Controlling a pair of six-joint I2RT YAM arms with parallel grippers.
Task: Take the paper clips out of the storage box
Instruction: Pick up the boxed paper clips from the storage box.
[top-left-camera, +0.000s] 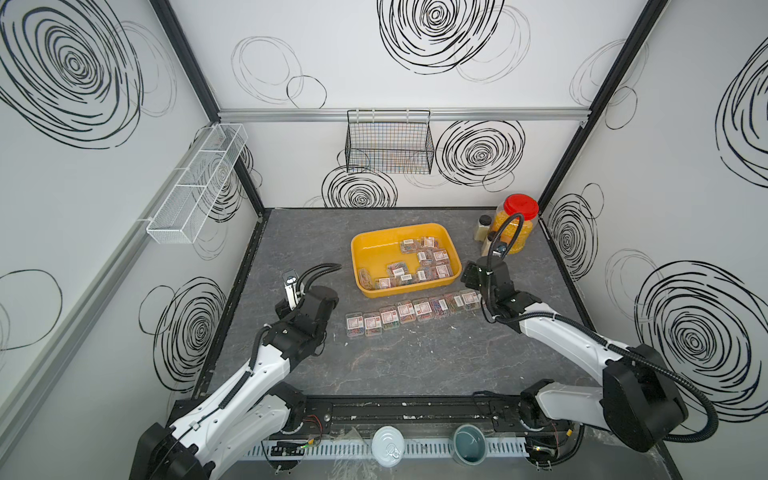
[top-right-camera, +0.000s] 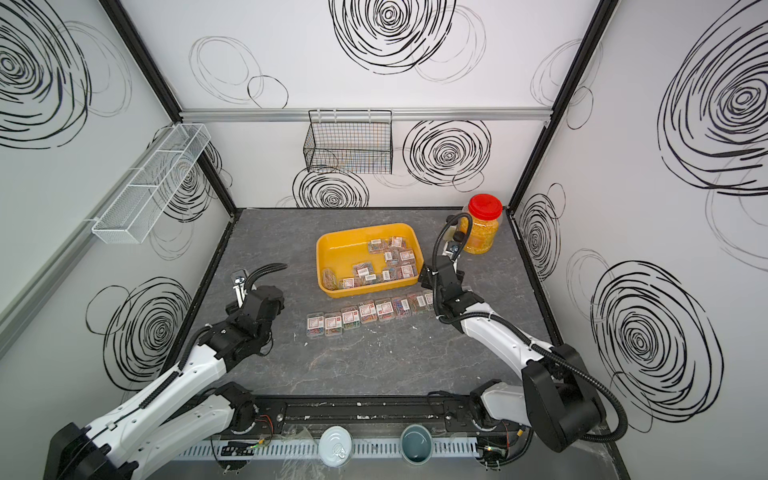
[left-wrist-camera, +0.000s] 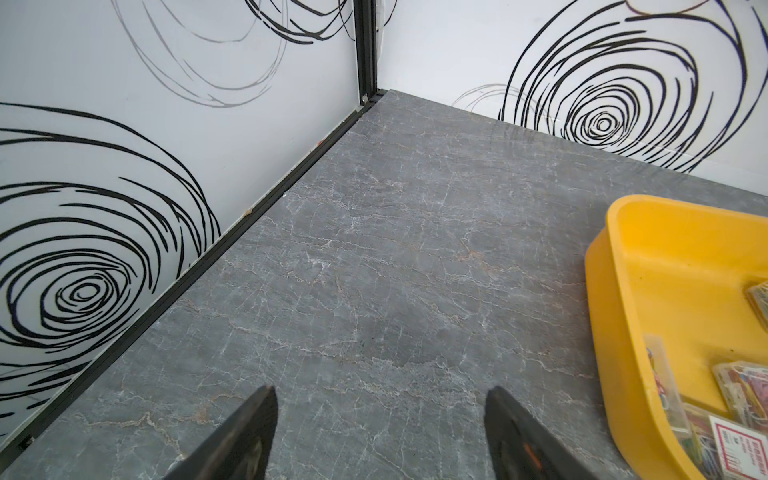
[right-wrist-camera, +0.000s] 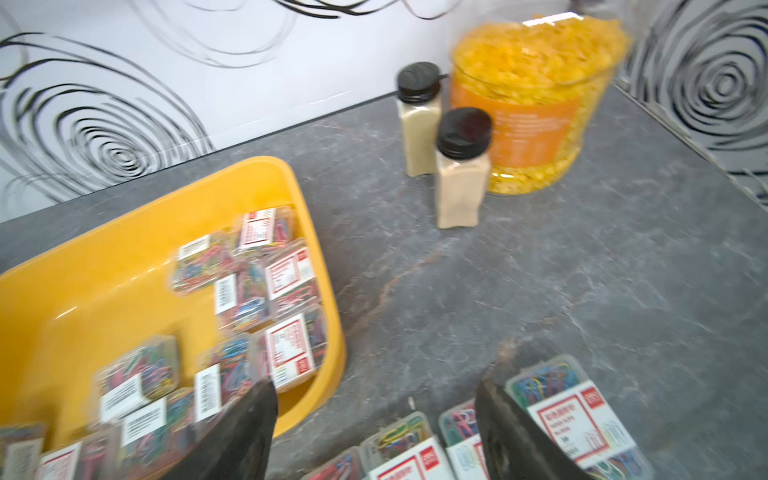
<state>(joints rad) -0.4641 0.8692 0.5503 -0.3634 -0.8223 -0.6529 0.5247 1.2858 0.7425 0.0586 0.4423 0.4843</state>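
The yellow storage box (top-left-camera: 358, 266) sits mid-table in both top views, with several clear cases of paper clips (top-left-camera: 432, 262) lying mostly in its right and near parts. A row of several more cases (top-left-camera: 409, 311) lies on the table in front of it. My right gripper (right-wrist-camera: 376, 415) is open and holds nothing. It hovers between the box's near right corner (right-wrist-camera: 328, 374) and the right end of the row (right-wrist-camera: 573, 411). My left gripper (left-wrist-camera: 380, 415) is open over bare table, left of the box (left-wrist-camera: 623, 291).
A red-lidded jar of yellow kernels (top-left-camera: 515, 224) and two black-capped spice bottles (right-wrist-camera: 461, 166) stand at the back right. A black wire basket (top-left-camera: 388, 143) hangs on the back wall and a white mesh rack (top-left-camera: 195, 183) on the left wall. A tin (top-left-camera: 387, 446) and a teal cup (top-left-camera: 469, 444) sit by the front rail.
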